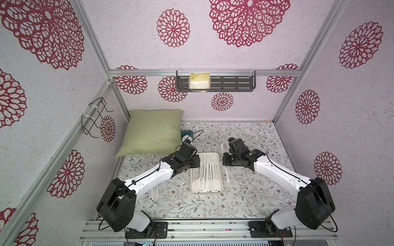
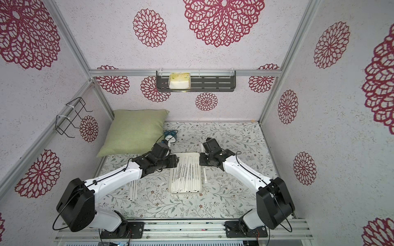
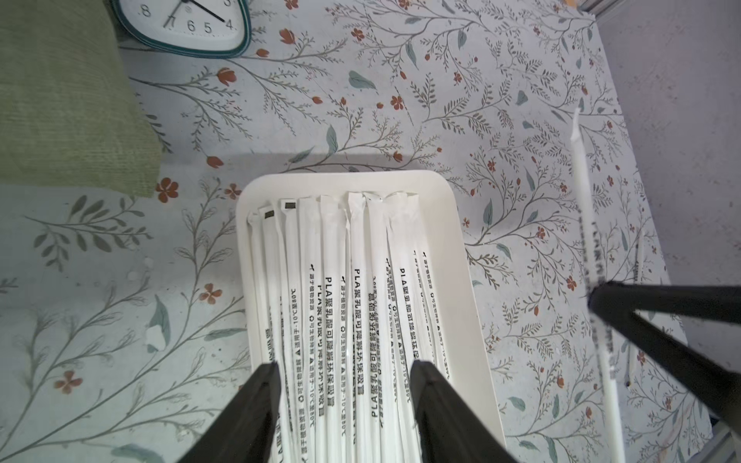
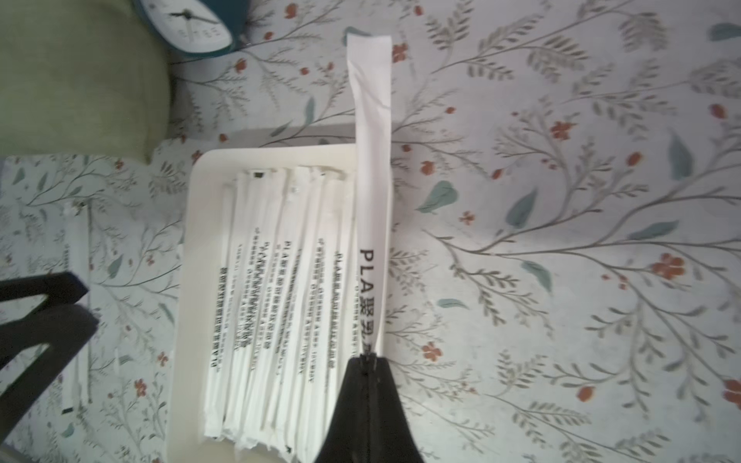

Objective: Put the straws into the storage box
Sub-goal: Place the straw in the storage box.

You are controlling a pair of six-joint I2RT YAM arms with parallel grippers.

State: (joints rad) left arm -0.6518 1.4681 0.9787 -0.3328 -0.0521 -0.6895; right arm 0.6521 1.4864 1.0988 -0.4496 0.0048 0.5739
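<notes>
Right claw [image 4: 367,362] clamped on one straw [image 4: 371,160]. The straw's long axis runs parallel to the long side of the storage box [image 4: 182,280], along its right rim; the box lies to this claw's left. Right arm nearer. Left claw [image 3: 345,368] apart, empty, over the filled box. Loose straws [image 1: 154,192] on the surface [image 1: 245,191], left of the box.

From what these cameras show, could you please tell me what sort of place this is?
Probably a staged robot test booth dressed as a home corner: wallpapered panels in an aluminium frame, a green cushion and alarm clock on the floral tabletop, and two arms bolted to a front rail.
</notes>
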